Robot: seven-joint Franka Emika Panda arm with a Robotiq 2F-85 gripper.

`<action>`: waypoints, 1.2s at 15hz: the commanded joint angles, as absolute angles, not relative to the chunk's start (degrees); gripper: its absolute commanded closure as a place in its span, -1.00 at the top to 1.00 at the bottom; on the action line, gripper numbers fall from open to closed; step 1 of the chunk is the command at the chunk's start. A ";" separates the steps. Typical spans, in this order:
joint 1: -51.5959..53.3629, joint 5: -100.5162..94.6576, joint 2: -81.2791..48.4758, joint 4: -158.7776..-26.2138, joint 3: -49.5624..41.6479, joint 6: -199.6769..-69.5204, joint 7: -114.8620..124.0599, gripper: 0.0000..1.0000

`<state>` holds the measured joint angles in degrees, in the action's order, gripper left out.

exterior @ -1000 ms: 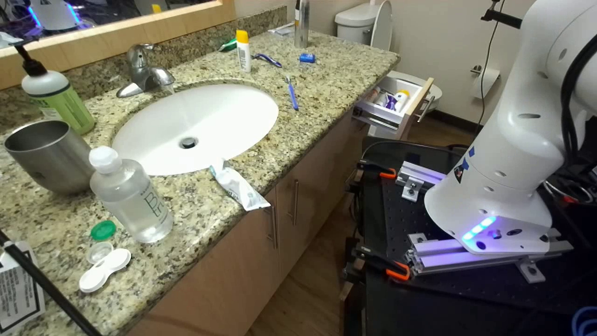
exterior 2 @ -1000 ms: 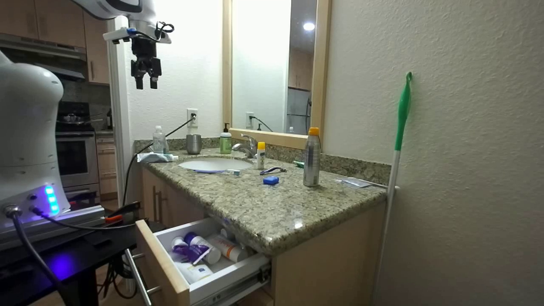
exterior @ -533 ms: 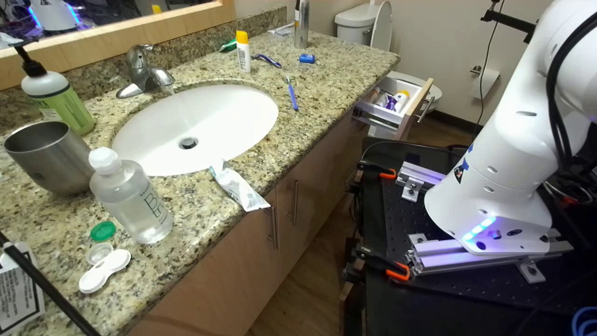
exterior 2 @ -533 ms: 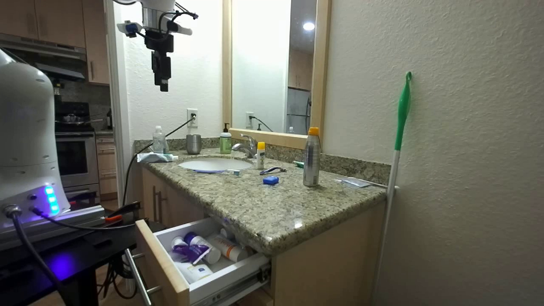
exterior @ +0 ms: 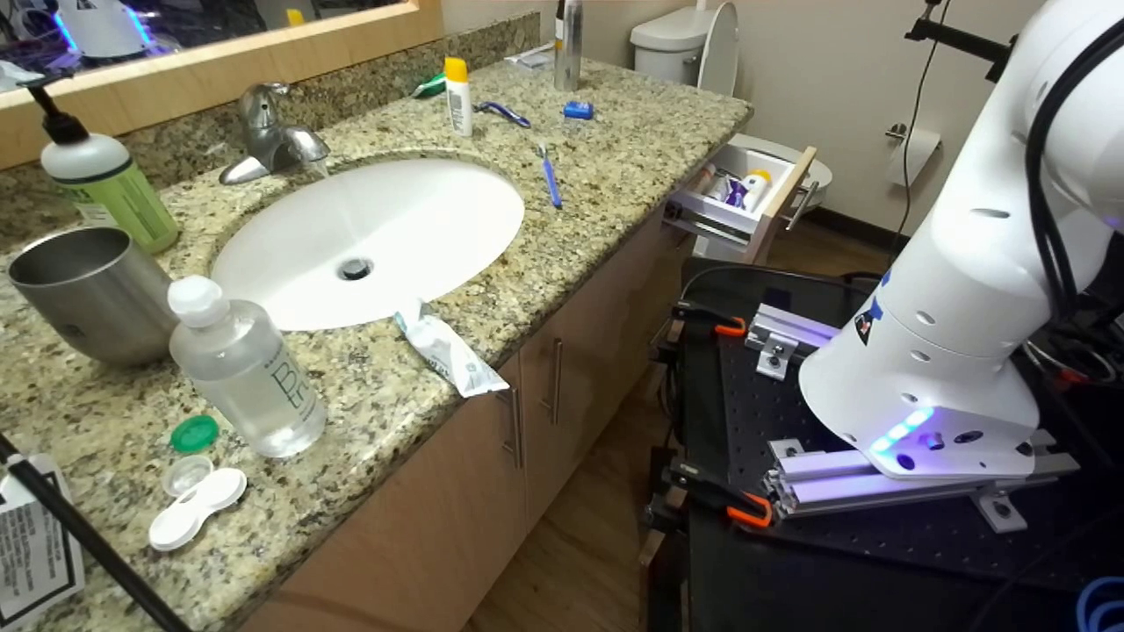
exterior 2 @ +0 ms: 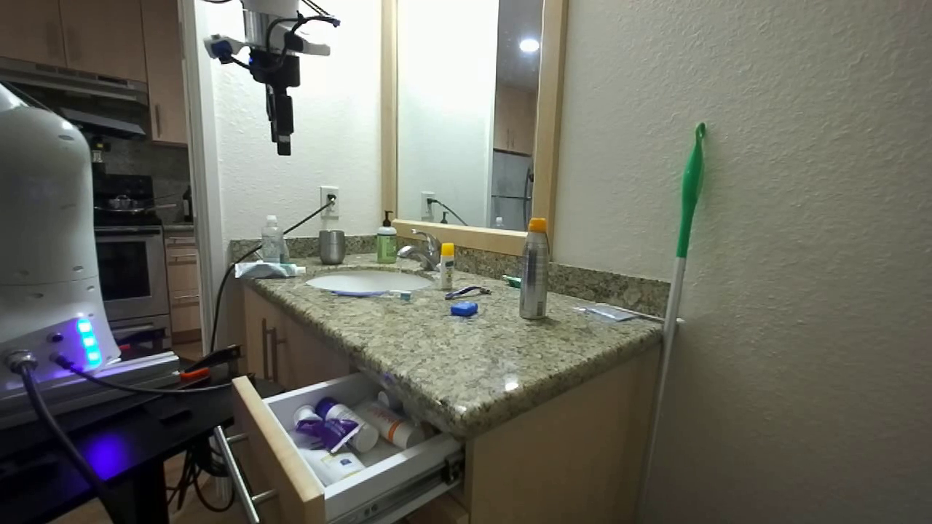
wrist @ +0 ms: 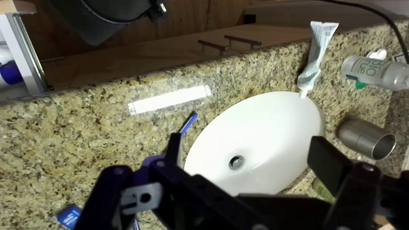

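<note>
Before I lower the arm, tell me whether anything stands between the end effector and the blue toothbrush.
Nothing visible does: the open end effector hangs above the counter, with no object seen between it and the blue toothbrush. In the wrist view a finger hides part of the toothbrush.

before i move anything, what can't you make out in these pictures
Toothbrush: bristles hidden by the gripper in the wrist view, too small in both exterior views.
Metal cup: its inside bottom hidden by its near wall in both exterior views, too dark in the wrist view.
Drawer: back end hidden under the countertop in both exterior views.
Printed sheet: cut off by the left edge of an exterior view.
</note>
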<state>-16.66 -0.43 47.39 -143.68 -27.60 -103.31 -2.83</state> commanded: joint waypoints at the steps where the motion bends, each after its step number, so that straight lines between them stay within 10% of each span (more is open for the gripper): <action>1: -20.99 0.02 41.82 -140.75 -30.29 -107.36 -3.41 1.00; 18: -26.10 -8.21 36.52 -132.57 -43.20 -103.73 -16.10 1.00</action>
